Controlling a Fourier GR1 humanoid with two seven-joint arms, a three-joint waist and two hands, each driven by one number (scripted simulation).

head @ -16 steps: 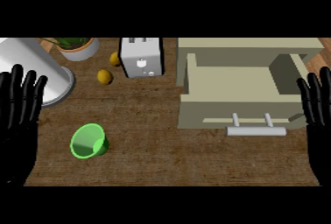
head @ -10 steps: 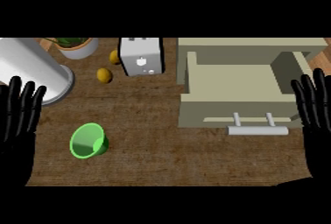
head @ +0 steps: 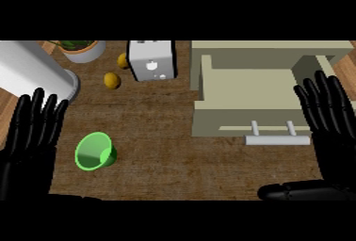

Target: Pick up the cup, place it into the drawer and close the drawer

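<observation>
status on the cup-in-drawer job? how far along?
Done: only that the drawer stands open, its inside bare. In hand: nothing. The left hand and the right hand are both open with straight fingers, and neither touches the cup. Left: everything. The green cup lies on its side on the counter, just right of the left hand; it has yet to be grasped, placed in the drawer, and the drawer shut by its handle.

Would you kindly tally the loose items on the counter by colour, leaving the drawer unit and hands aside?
Green: 1, the cup
Yellow: 2, the fruits
White: 3, the toaster, the cylinder, the plant pot
Total: 6
</observation>
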